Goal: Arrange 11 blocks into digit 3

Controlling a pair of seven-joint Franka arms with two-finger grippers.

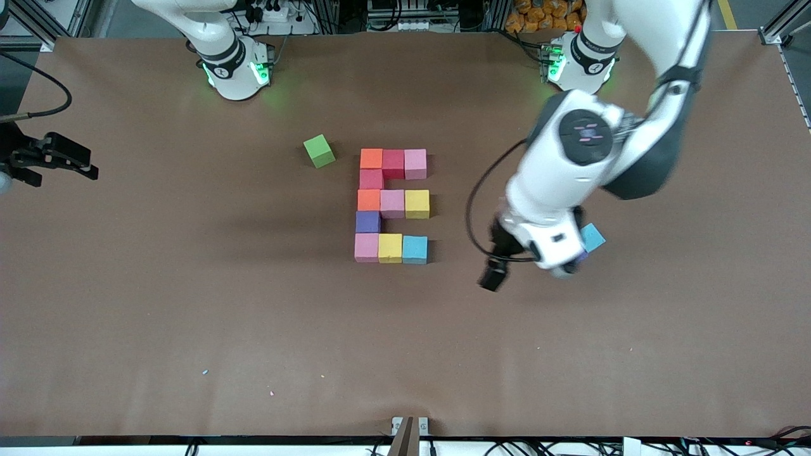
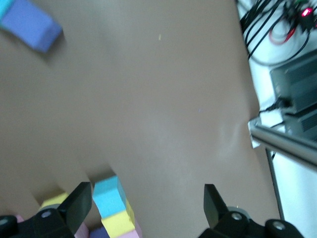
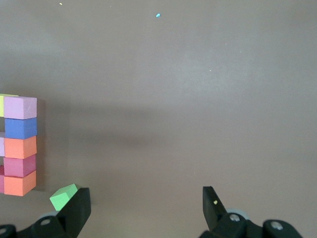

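Observation:
Several blocks lie together mid-table in three joined rows: orange, crimson and pink farthest from the front camera. Yellow is in the middle row and cyan in the nearest. My left gripper hangs open and empty over bare table toward the left arm's end of the figure, whose cyan block shows between its fingers. My right gripper waits open and empty at the right arm's end, seeing the figure's edge column.
A green cube sits apart, beside the orange corner block toward the right arm's end. A loose cyan block and a purple one lie by the left arm's wrist, partly hidden by it.

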